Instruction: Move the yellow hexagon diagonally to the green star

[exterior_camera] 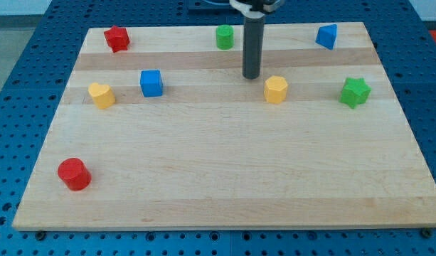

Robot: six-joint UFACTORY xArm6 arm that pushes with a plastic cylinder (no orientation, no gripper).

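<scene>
The yellow hexagon (276, 89) sits right of the board's centre, in the upper half. The green star (355, 92) lies to its right, near the board's right edge, at about the same height. My tip (251, 76) touches down just up and to the left of the yellow hexagon, a small gap apart. The rod rises from there to the view's top.
A green cylinder (225, 36) stands at top centre, a blue block (326, 35) at top right, a red block (117, 38) at top left. A blue cube (151, 82) and a yellow block (101, 94) lie at left. A red cylinder (74, 174) sits at bottom left.
</scene>
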